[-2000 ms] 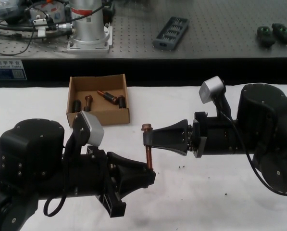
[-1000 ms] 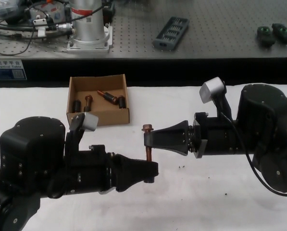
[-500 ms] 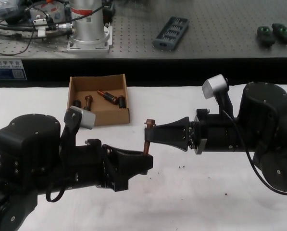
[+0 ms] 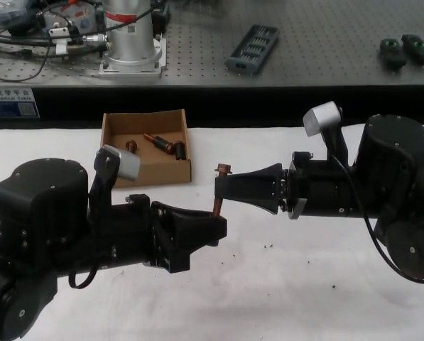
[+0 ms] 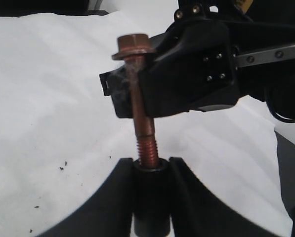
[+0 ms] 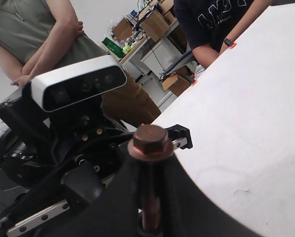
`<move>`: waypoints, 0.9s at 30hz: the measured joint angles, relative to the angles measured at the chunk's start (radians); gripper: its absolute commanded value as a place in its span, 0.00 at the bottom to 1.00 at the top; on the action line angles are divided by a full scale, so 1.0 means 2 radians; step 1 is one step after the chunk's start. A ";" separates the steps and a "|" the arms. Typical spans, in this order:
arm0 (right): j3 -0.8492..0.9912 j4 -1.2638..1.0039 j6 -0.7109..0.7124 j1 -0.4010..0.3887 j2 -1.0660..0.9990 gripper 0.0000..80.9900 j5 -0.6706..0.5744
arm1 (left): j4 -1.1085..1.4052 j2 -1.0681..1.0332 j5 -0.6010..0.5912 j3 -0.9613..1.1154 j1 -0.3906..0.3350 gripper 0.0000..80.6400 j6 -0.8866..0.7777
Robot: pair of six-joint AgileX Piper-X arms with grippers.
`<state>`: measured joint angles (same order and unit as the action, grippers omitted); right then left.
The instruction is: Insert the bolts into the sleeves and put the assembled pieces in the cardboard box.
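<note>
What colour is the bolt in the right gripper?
Copper-brown bolt, clearest in the left wrist view.

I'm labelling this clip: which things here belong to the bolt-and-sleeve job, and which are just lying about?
Job: bolt in the right hand; sleeve in the left hand; cardboard box with assembled pieces.
Lying about: ridged grey block, two dark parts, silver post and cables on the rear bench.

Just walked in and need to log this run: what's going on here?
The right gripper holds a copper-coloured bolt upright, jaws shut on its shaft. The left gripper grips a black sleeve beneath it, and the bolt's threaded tip sits in the sleeve's mouth. Several pieces already lie in the cardboard box behind.
</note>
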<state>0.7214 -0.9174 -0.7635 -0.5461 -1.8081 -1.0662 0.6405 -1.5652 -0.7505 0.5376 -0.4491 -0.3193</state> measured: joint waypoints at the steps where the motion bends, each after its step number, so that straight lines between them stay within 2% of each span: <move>1: 0.000 0.000 0.000 0.000 0.000 0.05 0.000 | 0.000 0.000 0.000 0.000 0.000 0.01 0.000; 20: 0.003 -0.005 0.000 0.000 0.000 0.05 0.006 | 0.016 0.000 0.014 0.000 0.000 0.01 -0.014; 22: 0.003 -0.005 0.000 0.000 0.000 0.01 0.006 | 0.019 0.000 0.014 0.000 0.000 0.01 -0.014; 23: 0.003 -0.005 -0.001 0.000 0.000 0.04 0.007 | 0.018 0.000 0.014 0.000 0.000 0.01 -0.015; 25: 0.003 -0.005 -0.007 0.000 0.000 0.19 0.007 | 0.018 0.000 0.014 0.000 0.000 0.01 -0.014; 27: 0.002 0.000 -0.022 -0.001 0.000 0.41 -0.001 | 0.026 -0.001 0.022 0.001 0.000 0.01 -0.016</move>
<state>0.7247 -0.9171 -0.8068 -0.5491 -1.8081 -1.0683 0.6918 -1.5673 -0.7070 0.5404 -0.4491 -0.3512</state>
